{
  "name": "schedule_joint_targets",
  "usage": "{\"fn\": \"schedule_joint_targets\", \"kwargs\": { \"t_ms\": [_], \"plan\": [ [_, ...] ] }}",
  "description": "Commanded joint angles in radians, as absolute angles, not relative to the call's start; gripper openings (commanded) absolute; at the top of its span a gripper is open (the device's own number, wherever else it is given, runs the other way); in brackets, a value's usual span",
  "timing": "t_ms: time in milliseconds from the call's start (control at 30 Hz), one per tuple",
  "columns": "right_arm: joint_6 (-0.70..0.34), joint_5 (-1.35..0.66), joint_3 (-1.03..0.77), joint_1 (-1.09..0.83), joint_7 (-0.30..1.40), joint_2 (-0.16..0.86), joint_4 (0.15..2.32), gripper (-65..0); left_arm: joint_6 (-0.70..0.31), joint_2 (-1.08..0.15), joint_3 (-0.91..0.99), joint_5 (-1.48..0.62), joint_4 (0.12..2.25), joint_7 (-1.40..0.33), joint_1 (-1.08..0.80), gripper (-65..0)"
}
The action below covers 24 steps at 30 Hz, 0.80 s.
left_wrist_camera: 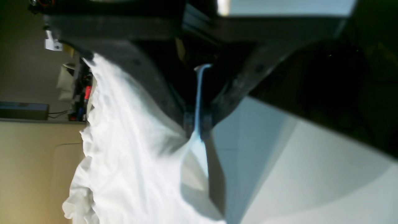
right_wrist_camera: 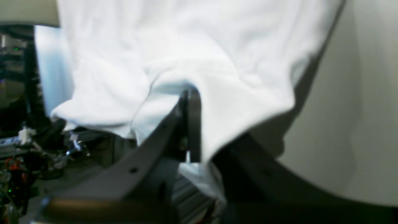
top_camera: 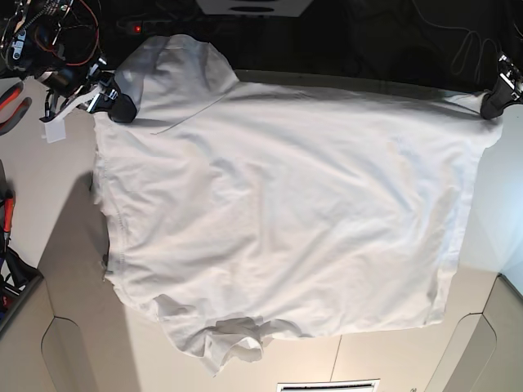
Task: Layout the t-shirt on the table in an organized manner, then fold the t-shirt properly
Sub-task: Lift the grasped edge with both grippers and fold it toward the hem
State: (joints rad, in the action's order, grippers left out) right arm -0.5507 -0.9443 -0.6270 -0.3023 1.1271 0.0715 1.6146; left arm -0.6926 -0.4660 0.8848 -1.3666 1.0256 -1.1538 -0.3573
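Note:
The white t-shirt point(top_camera: 286, 204) is spread wide and stretched between my two grippers over the pale table point(top_camera: 73, 269). My right gripper point(top_camera: 114, 102) is shut on the shirt's upper left edge beside a sleeve. In the right wrist view its fingers point(right_wrist_camera: 190, 124) pinch a fold of cloth point(right_wrist_camera: 186, 46) that drapes over them. My left gripper point(top_camera: 493, 102) is shut on the shirt's upper right corner. In the left wrist view its fingers point(left_wrist_camera: 199, 124) clamp a thin fold of the shirt point(left_wrist_camera: 130, 149), above the table point(left_wrist_camera: 311, 174). A sleeve bunches at the bottom point(top_camera: 233, 339).
Cables and electronics point(top_camera: 41, 33) crowd the upper left corner, with red-handled tools point(top_camera: 12, 98) at the left edge. The table's far edge meets a dark area point(top_camera: 368, 41) at the top. A thin seam point(top_camera: 339, 359) crosses the table near the bottom.

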Motion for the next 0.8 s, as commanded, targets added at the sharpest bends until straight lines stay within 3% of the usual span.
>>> {"fn": "schedule_joint_targets", "kwargs": {
  "t_ms": [0,500,767],
  "plan": [
    [-0.554,-0.959,-0.636,-0.324,1.116,0.082,1.645,-65.0,-0.698,-0.502,0.896,-1.401,1.039,-1.134,-0.368,-65.0],
    [-0.554,-1.024,-0.635,-0.542,1.13,0.046,1.831,-65.0,-0.698,-0.577,0.896,-1.402,1.041,-1.134,-0.369,-65.0],
    [-0.558,-1.015,-0.633,-0.464,1.085,0.033,1.937,-65.0,-0.698,-0.579,0.896,-1.456,1.042,-1.119,-0.326,-65.0]
  ]
}}
